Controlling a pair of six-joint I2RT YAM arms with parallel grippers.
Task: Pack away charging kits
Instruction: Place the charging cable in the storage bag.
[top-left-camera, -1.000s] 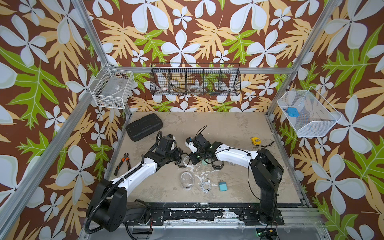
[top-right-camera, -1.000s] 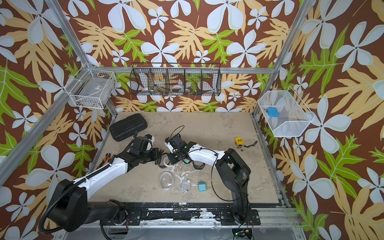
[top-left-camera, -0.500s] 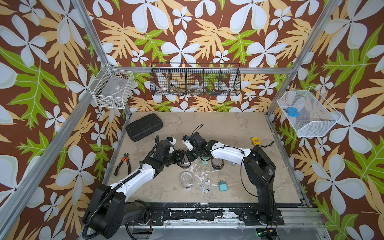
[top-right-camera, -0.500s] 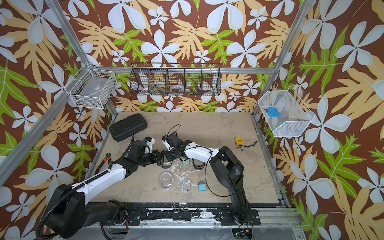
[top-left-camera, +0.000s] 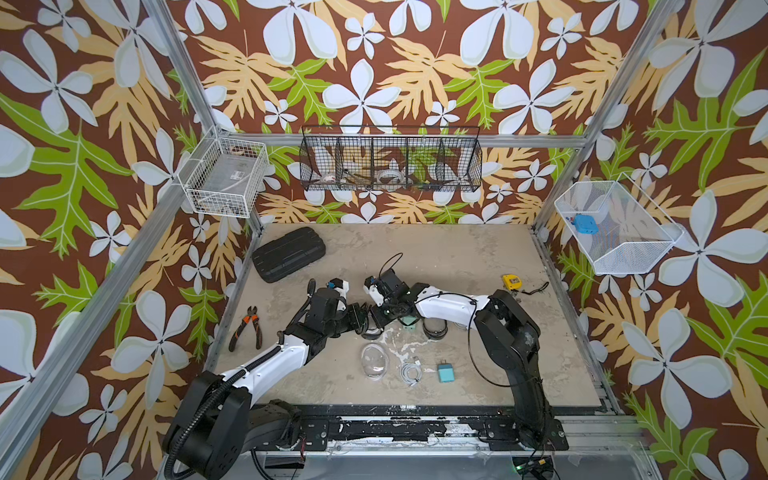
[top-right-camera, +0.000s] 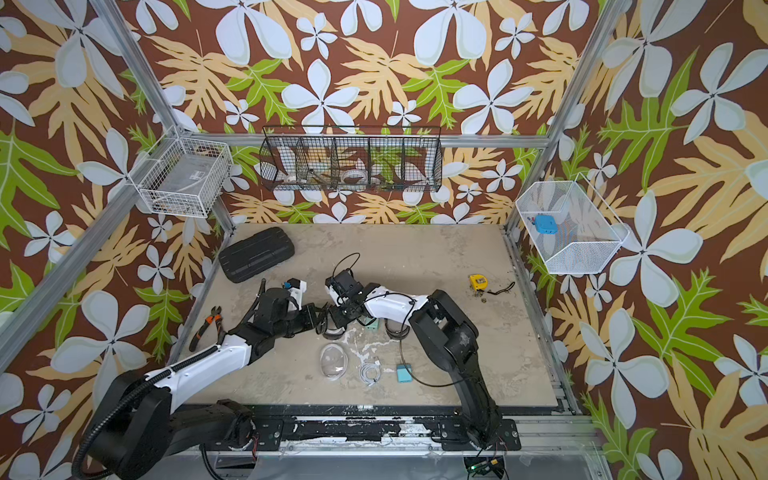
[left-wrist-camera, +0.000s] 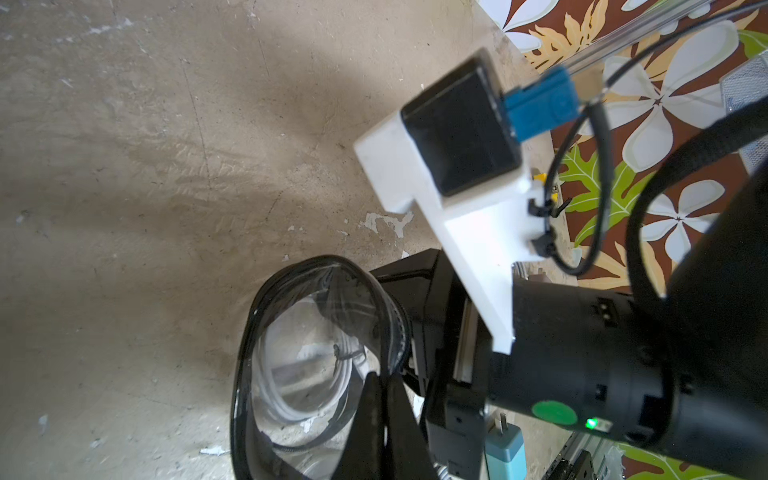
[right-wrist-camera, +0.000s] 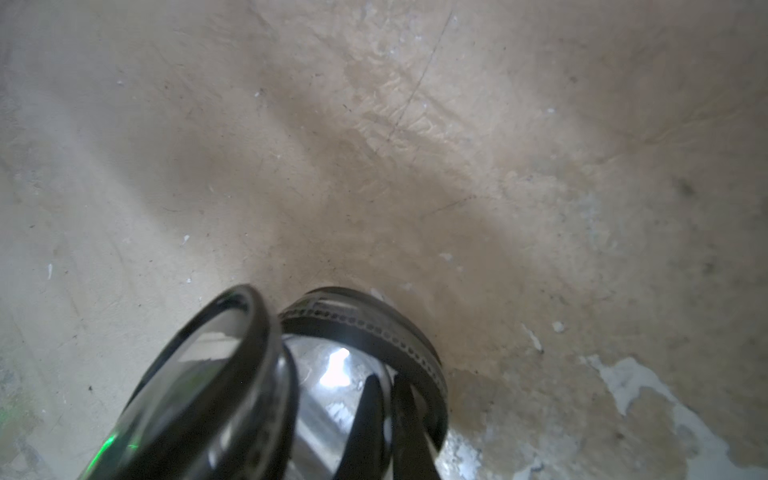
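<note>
- Fingers of the left gripper are pressed together on the rim of a black-rimmed oval pouch with clear walls. It sits near the middle of the worn beige tabletop.
- From the opposite side the right gripper meets the same pouch. In the right wrist view its fingers are shut just inside the black zipper band, and the pouch gapes open with one half tilted away from the other.
- Through the clear wall, in the left wrist view, a coiled white cable lies inside that pouch.
- Just beside the held pouch, under the right arm's wrist, lies a small mint square plug. A second black-rimmed oval pouch sits just past it, partly hidden by the arm.
- Nearer the robot's base, in both top views, a fully clear oval pouch, another coiled white cable and a small teal square plug lie in a row, close together but not touching.
- At the far left corner rests a large black ribbed hard case.
- By the left edge lie orange-handled pliers, and near the right edge sits a yellow tape measure.
- On the right wall, a white mesh basket holds a bright blue plug block.
</note>
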